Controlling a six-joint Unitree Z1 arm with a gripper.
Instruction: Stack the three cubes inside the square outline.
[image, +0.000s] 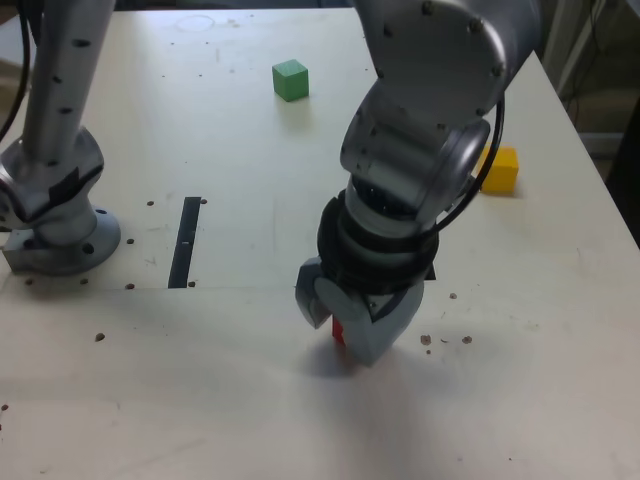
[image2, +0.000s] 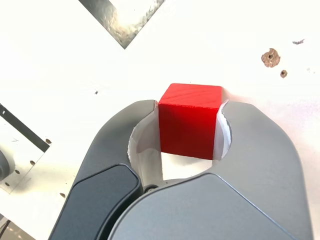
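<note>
Small red cube (image2: 190, 120) | my hand (image2: 190, 127) clamped it on the worktop (image: 200, 400) | step: first pick | next: lift, carry to square outline.

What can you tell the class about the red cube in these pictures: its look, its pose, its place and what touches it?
The red cube is a small solid block, plain bright red, with sharp edges and faint ridged lines on its top face. It sits upright on the pale table, clamped between the two grey jaws of the end effector, whose white inner pads press its opposite sides. In the exterior view only a sliver shows beneath the arm. The green and yellow cubes lie well apart from it.
</note>
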